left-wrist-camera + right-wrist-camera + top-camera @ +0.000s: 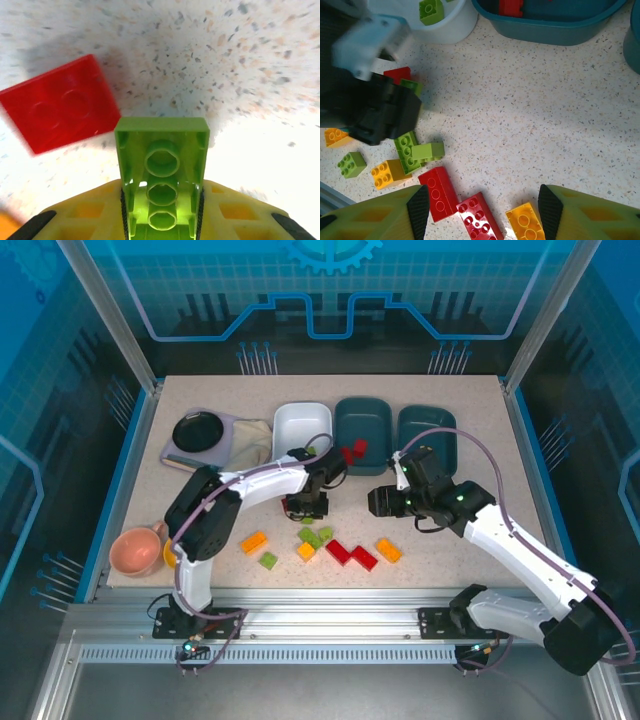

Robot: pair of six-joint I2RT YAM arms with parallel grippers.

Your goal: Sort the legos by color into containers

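The left gripper (161, 220) pinched a lime green brick (162, 145) over the speckled table (240, 75), just beside a red brick (60, 102). The right gripper (480, 212) stood spread above an orange brick (525, 222).

One white tray (295, 425), two teal trays (365, 420), six lime green bricks (427, 150), three orange bricks (387, 173), at least four red bricks (437, 192), one black bowl (197, 430) and one pink cup (135, 550) are counted, the reds inside one tray being hard to separate.
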